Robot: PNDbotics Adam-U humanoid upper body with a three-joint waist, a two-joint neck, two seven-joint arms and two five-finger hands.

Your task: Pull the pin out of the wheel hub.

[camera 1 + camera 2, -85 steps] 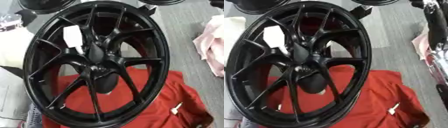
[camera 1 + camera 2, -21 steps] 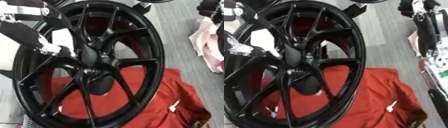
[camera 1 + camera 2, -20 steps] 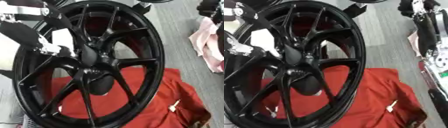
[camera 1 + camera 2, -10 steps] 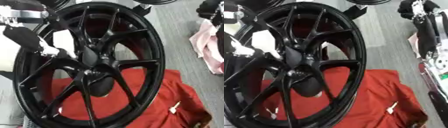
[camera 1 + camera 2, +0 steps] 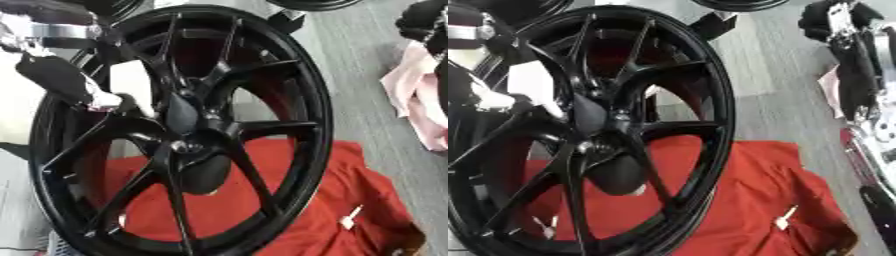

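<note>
A large black wheel (image 5: 297, 125) with thin spokes stands tilted on a red cloth (image 5: 341, 190). Its hub (image 5: 186, 146) lies at the centre, with a small shiny spot on it. I cannot make out a pin. My left hand (image 5: 59, 75) reaches in from the upper left and lies against the left spokes, a silvery tip (image 5: 101, 101) at its lower end, left of the hub. My right arm (image 5: 857, 75) runs along the right edge, and its hand (image 5: 831, 17) sits at the top right, apart from the rim.
A white label (image 5: 133, 84) shows in front of the left spokes. A pink cloth (image 5: 418, 100) lies on the grey floor to the right. A small pale tag (image 5: 351, 218) rests on the red cloth. Other dark rims (image 5: 315, 4) stand at the far edge.
Since the earliest frames my left hand has come in from the upper left onto the left spokes. Over the last second it has hardly moved, while the view has shifted a little.
</note>
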